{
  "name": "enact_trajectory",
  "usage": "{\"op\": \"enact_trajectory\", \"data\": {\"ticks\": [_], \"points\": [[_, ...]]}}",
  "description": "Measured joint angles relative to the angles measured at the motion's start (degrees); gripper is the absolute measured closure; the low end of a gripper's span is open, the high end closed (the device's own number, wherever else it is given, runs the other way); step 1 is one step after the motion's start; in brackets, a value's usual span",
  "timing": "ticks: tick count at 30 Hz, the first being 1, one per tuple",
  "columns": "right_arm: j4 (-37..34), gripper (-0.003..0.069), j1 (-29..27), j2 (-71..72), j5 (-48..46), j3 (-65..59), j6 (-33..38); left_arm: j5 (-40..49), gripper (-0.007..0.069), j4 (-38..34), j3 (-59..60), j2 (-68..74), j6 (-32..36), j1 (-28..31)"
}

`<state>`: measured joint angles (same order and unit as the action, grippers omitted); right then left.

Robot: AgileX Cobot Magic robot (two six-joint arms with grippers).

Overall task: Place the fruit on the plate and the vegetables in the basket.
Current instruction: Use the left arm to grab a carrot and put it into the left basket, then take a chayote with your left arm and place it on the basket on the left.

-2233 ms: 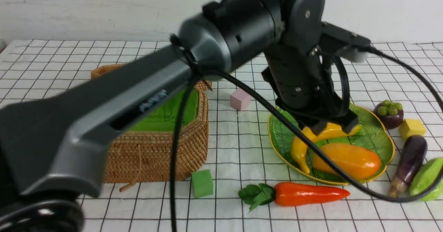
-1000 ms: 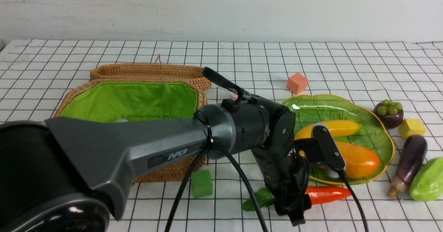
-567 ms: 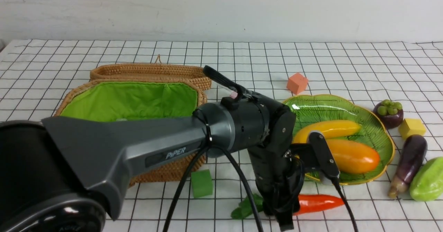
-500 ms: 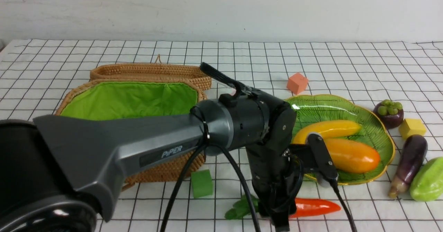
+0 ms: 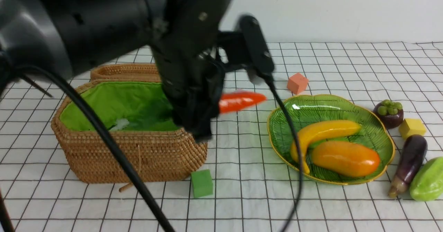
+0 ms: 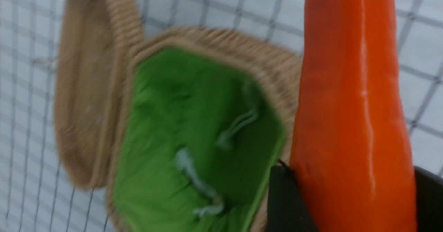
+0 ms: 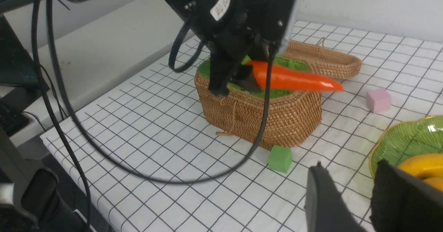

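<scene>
Carrot point(image 5: 240, 101) clamped in my left tool point(image 7: 242, 78) above basket point(image 5: 138, 156); banana point(image 5: 322, 131), mango point(image 5: 346, 157) on plate point(image 5: 311, 109); mangosteen point(image 5: 389, 114), eggplant point(image 5: 410, 156), green vegetable point(image 5: 427, 180) wait at tabletop's right edge.

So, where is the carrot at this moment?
In the front view the carrot is held in the air by the left pincer, above the right edge of the basket, its tip pointing toward the plate.

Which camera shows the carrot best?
The right wrist view: the carrot shows nearly whole and sharp, held by the left pincer over the basket. The front view shows only a blurred, half-hidden part; the left wrist view crops it close.
</scene>
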<state>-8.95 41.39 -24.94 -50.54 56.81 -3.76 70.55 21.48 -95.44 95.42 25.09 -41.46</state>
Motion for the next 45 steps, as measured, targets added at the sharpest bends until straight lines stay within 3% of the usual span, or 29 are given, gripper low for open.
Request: {"op": "enact_trajectory", "data": {"ticks": [6, 12, 21, 25, 26, 29, 33, 36, 37, 38, 39, 40, 41, 42, 45], "points": [[-0.1, 0.0424, 0.0, -2.9, 0.9, 0.0, 2.0, 0.1, 0.0235, 1.2, 0.8, 0.4, 12.2, 13.1], [-0.1, 0.0424, 0.0, -4.0, 7.1, -0.1, 4.5, -2.5, 0.0235, 0.1, 1.9, 2.2, 16.5, 19.5], [-1.2, 0.0421, 0.0, -4.0, 9.3, -0.1, 4.6, -4.2, 0.0232, -1.5, 1.9, 2.4, 16.7, 20.5], [-1.9, 0.0421, 0.0, -4.0, 9.3, -0.1, 4.6, -4.2, 0.0165, -1.6, 1.9, 2.3, 16.7, 20.5], [-2.1, 0.0421, 0.0, -4.0, 9.3, -0.1, 4.6, -4.1, 0.0102, -1.6, 1.9, 1.7, 16.7, 20.5], [-2.3, 0.0421, 0.0, -4.0, 9.4, -0.1, 4.6, -4.0, 0.0042, -2.1, 1.9, 0.3, 15.9, 20.5], [-2.4, 0.0421, 0.0, -4.2, 9.4, -0.1, 3.8, -3.8, 0.0030, -7.7, 1.9, -2.9, 9.8, 20.6], [-1.8, 0.0421, 0.0, -5.4, 8.9, -0.1, 1.3, -3.8, 0.0103, -13.7, 1.9, -5.5, 1.6, 19.6], [-0.2, 0.0421, 0.0, -6.9, 7.3, -0.1, -1.1, -3.4, 0.0198, -16.6, 1.9, -7.4, -5.1, 18.1], [0.1, 0.0421, 0.0, -7.2, 6.7, -0.1, -1.4, -3.2, 0.0213, -17.1, 1.9, -7.7, -6.9, 17.8], [3.5, 0.0421, 0.0, -9.9, 3.7, -0.1, -4.9, -1.2, 0.0370, -18.4, 2.0, -9.8, -13.4, 15.1], [3.9, 0.0421, 0.0, -10.3, 3.0, -0.1, -5.3, -1.0, 0.0389, -18.5, 2.0, -9.8, -14.2, 14.7], [7.6, 0.0421, 0.0, -13.0, 0.5, -0.1, -8.2, 0.0, 0.0521, -19.1, 2.7, -11.8, -19.0, 12.1], [11.2, 0.0421, 0.0, -15.5, -1.7, -0.1, -10.5, 0.3, 0.0596, -19.4, 4.2, -13.7, -22.8, 9.5], [18.7, 0.0421, 0.0, -20.0, -5.2, -0.1, -15.2, 0.5, 0.0638, -19.5, 7.9, -17.2, -26.2, 4.5]]}}
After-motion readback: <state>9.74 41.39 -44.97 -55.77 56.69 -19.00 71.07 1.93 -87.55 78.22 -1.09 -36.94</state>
